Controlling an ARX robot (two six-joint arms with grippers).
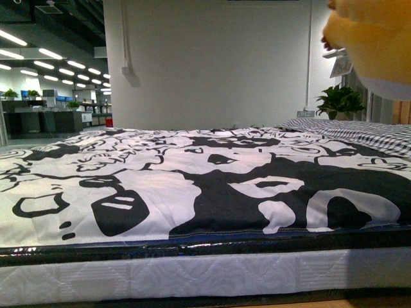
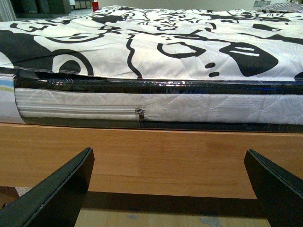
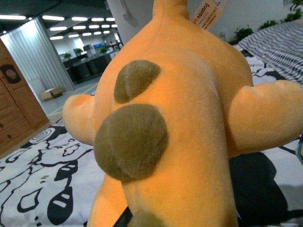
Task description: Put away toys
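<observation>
Orange plush toy (image 3: 189, 118), brown-spotted back, hides the right pincer, its grip untellable; left pincer (image 2: 168, 189) gapes empty.

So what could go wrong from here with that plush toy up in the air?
The plush toy hangs high above the bed, and it fills the right wrist view, hiding how it is gripped; a weak grip could drop it. The open left jaws sit low by the wooden bed frame and might bump it.
</observation>
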